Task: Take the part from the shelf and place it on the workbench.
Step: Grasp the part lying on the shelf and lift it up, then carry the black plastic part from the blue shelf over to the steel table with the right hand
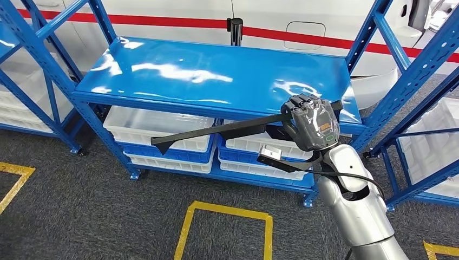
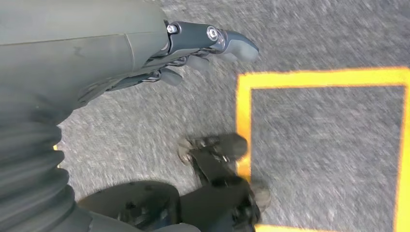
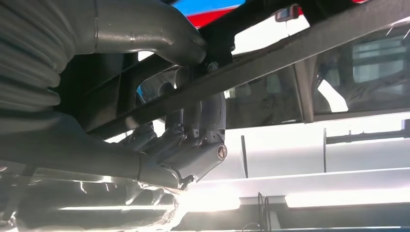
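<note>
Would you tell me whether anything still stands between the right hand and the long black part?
Nothing does: the right hand already grips the part, which hangs in the air in front of the blue shelf, clear of its top. The workbench is not in view, so the way there cannot be judged.

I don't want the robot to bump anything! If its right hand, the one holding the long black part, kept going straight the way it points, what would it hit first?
Probably the blue shelf top. The right hand grips the long black part at the shelf's front edge, though depth is hard to judge.
</note>
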Robot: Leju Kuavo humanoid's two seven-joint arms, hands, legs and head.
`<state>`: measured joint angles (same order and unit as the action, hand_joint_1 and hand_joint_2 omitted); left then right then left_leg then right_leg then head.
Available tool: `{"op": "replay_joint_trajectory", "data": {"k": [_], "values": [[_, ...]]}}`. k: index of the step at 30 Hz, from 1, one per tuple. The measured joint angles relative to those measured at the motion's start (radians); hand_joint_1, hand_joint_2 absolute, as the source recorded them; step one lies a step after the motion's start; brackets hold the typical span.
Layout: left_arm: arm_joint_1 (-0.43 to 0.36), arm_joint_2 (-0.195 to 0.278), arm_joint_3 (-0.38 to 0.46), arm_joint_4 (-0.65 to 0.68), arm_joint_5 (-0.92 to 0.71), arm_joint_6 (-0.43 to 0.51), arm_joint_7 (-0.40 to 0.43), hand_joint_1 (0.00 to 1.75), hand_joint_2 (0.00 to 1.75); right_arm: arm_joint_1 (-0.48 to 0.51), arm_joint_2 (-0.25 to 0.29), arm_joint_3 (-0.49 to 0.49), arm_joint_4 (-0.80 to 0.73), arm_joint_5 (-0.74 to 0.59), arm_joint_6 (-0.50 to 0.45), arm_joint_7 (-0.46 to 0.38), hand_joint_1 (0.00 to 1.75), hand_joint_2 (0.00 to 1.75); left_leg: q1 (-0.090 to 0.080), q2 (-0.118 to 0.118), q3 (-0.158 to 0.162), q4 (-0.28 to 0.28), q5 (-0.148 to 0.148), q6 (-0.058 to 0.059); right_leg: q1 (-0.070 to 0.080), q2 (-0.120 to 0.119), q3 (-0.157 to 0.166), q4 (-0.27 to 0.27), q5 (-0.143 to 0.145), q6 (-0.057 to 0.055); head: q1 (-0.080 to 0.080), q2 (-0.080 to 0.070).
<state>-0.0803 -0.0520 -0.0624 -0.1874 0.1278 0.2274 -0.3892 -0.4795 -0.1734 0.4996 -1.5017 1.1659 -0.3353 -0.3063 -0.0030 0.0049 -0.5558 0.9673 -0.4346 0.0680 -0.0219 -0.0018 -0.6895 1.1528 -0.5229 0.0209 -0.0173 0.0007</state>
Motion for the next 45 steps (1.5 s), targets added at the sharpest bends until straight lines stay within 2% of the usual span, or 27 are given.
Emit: {"op": "replay_joint_trajectory", "data": {"k": [2, 4, 6, 8, 10, 12, 14, 15, 16, 18, 19, 21, 23, 25, 27, 28, 29, 31, 33, 35, 37, 39, 40, 41, 43, 44, 45], "values": [[0.0, 0.0, 0.0, 0.0, 0.0, 0.0, 0.0, 0.0, 1.75, 0.003, -0.001, 0.003, -0.001, -0.001, 0.0, 0.0, 1.34, 1.75, -0.003, 0.001, -0.038, 0.001, 0.028, 0.0, 0.0, 0.0, -0.02, 0.123, -0.053, 0.006, 0.001, 0.0], [0.0, -0.001, 0.0, 0.0, -0.001, 0.0, 0.0, 0.0, 1.75, 0.005, -0.001, 0.005, -0.001, -0.003, 0.001, 0.0, 1.34, 1.75, -0.004, 0.002, -0.074, 0.003, 0.055, -0.004, 0.0, 0.0, 0.013, 0.143, -0.024, 0.029, 0.001, 0.0], [0.0, -0.002, 0.0, 0.0, -0.001, -0.001, 0.0, 0.0, 1.75, 0.005, -0.001, 0.007, -0.004, -0.004, 0.002, 0.0, 1.34, 1.75, -0.005, 0.002, -0.105, 0.008, 0.079, -0.012, -0.001, 0.0, 0.113, 0.03, 0.01, 0.041, 0.002, 0.0], [0.0, -0.002, 0.0, 0.0, -0.001, -0.002, 0.0, 0.0, 1.75, 0.005, -0.001, 0.008, -0.011, -0.004, 0.002, 0.0, 1.34, 1.75, -0.009, 0.002, -0.124, 0.015, 0.1, -0.022, 0.005, 0.001, 0.217, -0.125, -0.012, 0.028, 0.0, 0.0], [0.0, -0.002, 0.0, 0.0, -0.002, -0.004, 0.001, 0.0, 1.75, 0.006, -0.001, 0.008, -0.017, -0.004, 0.004, 0.0, 1.34, 1.75, -0.01, 0.001, -0.13, 0.017, 0.118, -0.03, 0.012, 0.002, 0.247, -0.185, -0.033, 0.012, -0.003, 0.0], [0.003, -0.001, 0.0, 0.0, -0.002, -0.006, 0.002, 0.0, 1.75, 0.007, -0.002, 0.008, -0.018, -0.004, 0.007, 0.0, 1.34, 1.75, -0.004, -0.001, -0.137, 0.022, 0.114, -0.041, 0.003, 0.0, 0.23, -0.18, -0.017, -0.007, -0.005, 0.0], [0.007, 0.0, 0.0, 0.001, -0.004, -0.007, 0.003, 0.0, 1.75, 0.009, -0.002, 0.009, -0.019, -0.003, 0.012, 0.0, 1.34, 1.75, 0.004, -0.005, -0.157, 0.08, 0.035, -0.055, -0.005, -0.004, 0.212, -0.18, 0.007, -0.029, -0.008, 0.0], [0.007, 0.0, 0.0, 0.001, -0.005, -0.008, 0.003, 0.0, 1.75, 0.009, -0.001, 0.01, -0.02, -0.003, 0.013, 0.0, 1.34, 1.75, 0.007, -0.007, -0.172, 0.142, -0.026, -0.062, -0.003, -0.005, 0.199, -0.18, 0.02, -0.034, -0.009, 0.0], [0.007, -0.001, 0.0, 0.001, -0.006, -0.008, 0.003, 0.0, 1.75, 0.01, -0.001, 0.01, -0.02, -0.003, 0.014, 0.0, 1.34, 1.75, 0.011, -0.007, -0.188, 0.215, -0.076, -0.069, -0.002, -0.005, 0.185, -0.178, 0.034, -0.035, -0.009, 0.0], [0.007, -0.001, 0.0, 0.001, -0.007, -0.008, 0.003, 0.0, 1.75, 0.014, -0.001, 0.01, -0.02, -0.002, 0.015, 0.0, 1.34, 1.75, 0.017, -0.007, -0.199, 0.33, -0.115, -0.077, -0.002, -0.005, 0.152, -0.172, 0.058, -0.031, -0.009, 0.0], [0.007, -0.001, 0.0, 0.001, -0.007, -0.008, 0.003, 0.0, 1.75, 0.016, -0.001, 0.01, -0.02, -0.002, 0.015, 0.0, 1.34, 1.75, 0.02, -0.007, -0.182, 0.341, -0.103, -0.079, -0.002, -0.005, 0.136, -0.169, 0.067, -0.028, -0.009, 0.0], [0.007, 0.0, 0.0, 0.001, -0.007, -0.008, 0.003, 0.0, 1.75, 0.018, -0.001, 0.01, -0.02, -0.002, 0.015, 0.0, 1.34, 1.75, 0.023, -0.008, -0.091, 0.248, -0.062, -0.076, -0.003, -0.005, 0.109, -0.16, 0.082, -0.02, -0.01, 0.0], [0.004, 0.0, 0.0, 0.001, -0.007, -0.008, 0.003, 0.0, 1.75, 0.019, -0.002, 0.01, -0.022, -0.002, 0.015, 0.0, 1.34, 1.75, 0.021, -0.011, 0.021, 0.097, -0.061, -0.068, -0.001, -0.005, 0.093, -0.155, 0.096, -0.008, -0.009, 0.0], [0.003, 0.0, 0.0, 0.001, -0.007, -0.008, 0.003, 0.0, 1.75, 0.017, -0.001, 0.01, -0.025, -0.001, 0.015, 0.0, 1.34, 1.75, 0.013, -0.013, 0.063, 0.028, -0.077, -0.056, -0.001, -0.007, 0.088, -0.157, 0.111, 0.007, -0.008, 0.0], [0.002, 0.0, 0.0, 0.001, -0.007, -0.008, 0.004, 0.0, 1.75, 0.016, -0.001, 0.011, -0.026, 0.0, 0.016, 0.0, 1.34, 1.75, 0.008, -0.01, 0.054, 0.018, -0.062, -0.038, -0.003, -0.008, 0.084, -0.161, 0.124, 0.022, -0.008, 0.0], [0.001, 0.0, 0.0, 0.001, -0.007, -0.008, 0.004, 0.0, 1.75, 0.016, -0.002, 0.011, -0.027, 0.002, 0.017, 0.0, 1.34, 1.75, 0.008, -0.007, 0.045, 0.013, -0.048, -0.028, -0.003, -0.007, 0.073, -0.153, 0.115, 0.023, -0.008, 0.0], [0.0, -0.001, 0.0, 0.001, -0.008, -0.009, 0.005, 0.0, 1.75, 0.017, -0.003, 0.01, -0.027, 0.003, 0.018, 0.0, 1.34, 1.75, 0.009, -0.004, 0.034, 0.008, -0.033, -0.017, -0.001, -0.006, 0.059, -0.129, 0.088, 0.019, -0.006, 0.0], [-0.003, -0.001, 0.0, 0.001, -0.011, -0.009, 0.006, 0.0, 1.75, 0.018, -0.005, 0.01, -0.028, 0.006, 0.019, 0.0, 1.34, 1.75, 0.008, 0.0, 0.002, 0.004, -0.005, -0.003, 0.002, -0.004, 0.02, -0.025, -0.002, 0.004, -0.002, 0.0], [-0.003, 0.0, 0.0, 0.001, -0.013, -0.009, 0.006, 0.0, 1.75, 0.022, -0.006, 0.009, -0.029, 0.009, 0.022, 0.002, 1.34, 1.75, 0.003, 0.002, -0.033, 0.005, 0.022, 0.002, 0.001, -0.003, -0.004, 0.103, -0.061, 0.005, 0.002, 0.0], [-0.003, -0.001, -0.001, 0.001, -0.017, -0.01, 0.006, 0.0, 1.75, 0.027, -0.007, 0.008, -0.029, 0.012, 0.03, 0.005, 1.34, 1.75, 0.0, 0.003, -0.069, 0.007, 0.049, 0.0, 0.002, -0.003, 0.018, 0.146, -0.041, 0.026, 0.003, 0.0], [-0.003, -0.001, -0.001, 0.001, -0.02, -0.011, 0.006, 0.0, 1.75, 0.03, -0.007, 0.008, -0.03, 0.014, 0.038, 0.01, 1.34, 1.75, -0.002, 0.003, -0.1, 0.009, 0.075, -0.005, 0.002, -0.003, 0.105, 0.058, 0.005, 0.04, 0.004, 0.0], [-0.004, -0.001, -0.001, 0.001, -0.021, -0.012, 0.006, 0.0, 1.75, 0.029, -0.006, 0.006, -0.037, 0.014, 0.042, 0.014, 1.34, 1.75, -0.008, 0.003, -0.123, 0.015, 0.096, -0.014, 0.008, -0.002, 0.218, -0.102, -0.006, 0.031, 0.003, 0.0], [-0.004, -0.001, -0.001, 0.001, -0.022, -0.012, 0.006, 0.0, 1.75, 0.029, -0.005, 0.006, -0.041, 0.015, 0.043, 0.016, 1.34, 1.75, -0.01, 0.003, -0.129, 0.015, 0.108, -0.018, 0.011, -0.001, 0.25, -0.159, -0.021, 0.023, 0.002, 0.0], [-0.004, -0.001, -0.001, 0.001, -0.022, -0.013, 0.006, 0.0, 1.75, 0.028, -0.005, 0.006, -0.045, 0.016, 0.044, 0.018, 1.34, 1.75, -0.011, 0.003, -0.133, 0.014, 0.119, -0.023, 0.015, 0.0, 0.263, -0.191, -0.031, 0.016, 0.0, 0.0], [-0.003, 0.0, -0.001, 0.001, -0.023, -0.015, 0.007, 0.0, 1.75, 0.03, -0.005, 0.005, -0.048, 0.019, 0.05, 0.021, 1.34, 1.75, -0.008, 0.001, -0.138, 0.009, 0.134, -0.032, 0.01, -0.002, 0.249, -0.194, -0.02, 0.002, -0.001, 0.0], [-0.002, 0.0, -0.001, 0.001, -0.024, -0.015, 0.008, 0.0, 1.75, 0.032, -0.006, 0.005, -0.048, 0.021, 0.052, 0.023, 1.34, 1.75, -0.004, -0.001, -0.146, 0.02, 0.116, -0.037, 0.005, -0.003, 0.242, -0.193, -0.01, -0.009, -0.002, 0.0], [0.0, 0.001, -0.001, 0.002, -0.024, -0.016, 0.009, 0.0, 1.75, 0.034, -0.006, 0.005, -0.048, 0.024, 0.055, 0.024, 1.34, 1.75, -0.001, -0.003, -0.157, 0.051, 0.076, -0.044, -0.001, -0.006, 0.234, -0.193, 0.002, -0.019, -0.003, 0.0]]}}
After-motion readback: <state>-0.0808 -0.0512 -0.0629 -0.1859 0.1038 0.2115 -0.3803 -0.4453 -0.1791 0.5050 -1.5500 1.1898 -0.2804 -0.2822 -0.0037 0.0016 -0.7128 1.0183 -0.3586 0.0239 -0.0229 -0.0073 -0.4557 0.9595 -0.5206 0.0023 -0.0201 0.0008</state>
